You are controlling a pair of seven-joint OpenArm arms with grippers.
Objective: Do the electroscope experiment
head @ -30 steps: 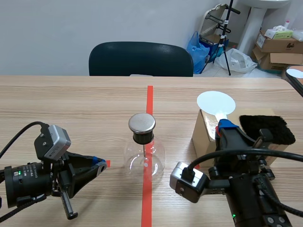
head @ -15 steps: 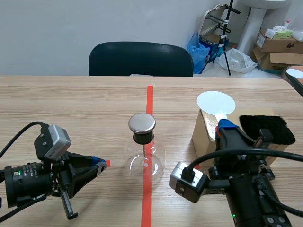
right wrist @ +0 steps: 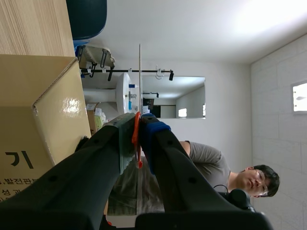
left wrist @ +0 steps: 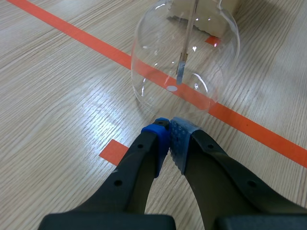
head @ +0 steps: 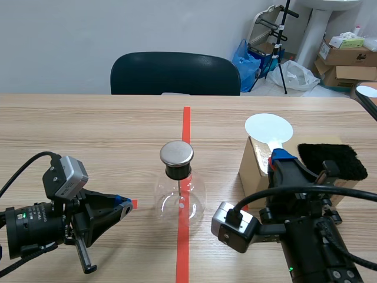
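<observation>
Right fingers (right wrist: 165, 153) clamp white disc (head: 268, 127); glass flask (head: 197, 194) holds metal rod (left wrist: 189, 28).

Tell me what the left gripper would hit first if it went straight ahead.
Probably the flask: its glass bulb stands right ahead of the shut left gripper, with a small gap between.

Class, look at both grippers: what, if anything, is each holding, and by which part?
The right gripper holds the white disc by its stem, with the disc above the fingers. The left gripper is shut on nothing, near the glass flask.
</observation>
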